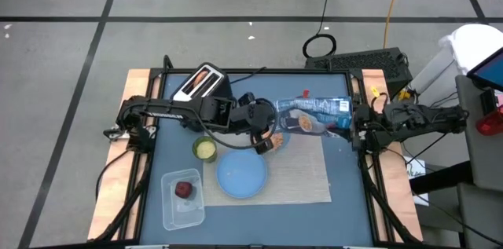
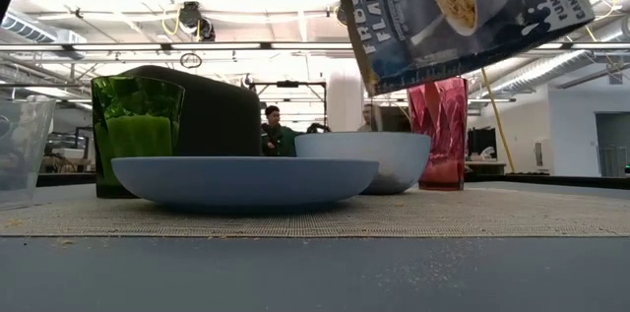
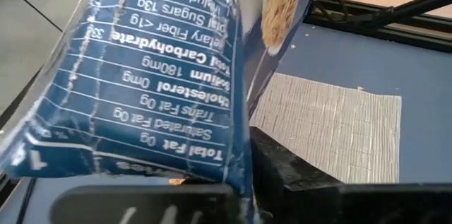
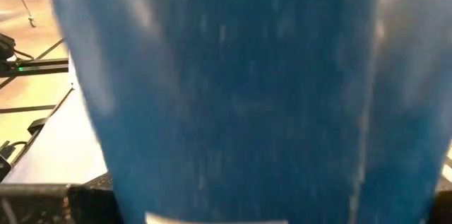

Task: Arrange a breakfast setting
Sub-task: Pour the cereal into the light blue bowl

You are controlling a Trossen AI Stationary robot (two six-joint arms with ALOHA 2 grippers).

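Note:
The blue cereal box (image 1: pixel 314 110) lies almost level in the air between both grippers, tilted above the blue bowl (image 2: pixel 364 159). My left gripper (image 1: pixel 269 133) is shut on its left end and my right gripper (image 1: pixel 351 119) is still part open around its right end. The bowl and the light-blue plate (image 1: pixel 241 174) rest on the beige placemat (image 1: pixel 302 174). A reddish-purple cup (image 2: pixel 438 135) stands behind the bowl. The dark-red fruit (image 1: pixel 183 189) lies in a clear container (image 1: pixel 169 206). I cannot make out the spoon. My left gripper holds the box's left end by the narrow side panel with the nutrition print (image 3: pixel 212 157), which stands between its two fingers (image 3: pixel 304 181). The box is lifted clear of the table. My right gripper is at the box's right end (image 1: pixel 343 111). The box's blue face (image 4: pixel 233 90) fills its wrist view and hides the place of contact. The arm comes level from the table's right side.
A green cup (image 1: pixel 204 148) stands left of the plate. A dark toaster (image 1: pixel 200 84) sits at the far left of the table. Bare placemat lies right of the plate and bowl. People show in the room beyond the table.

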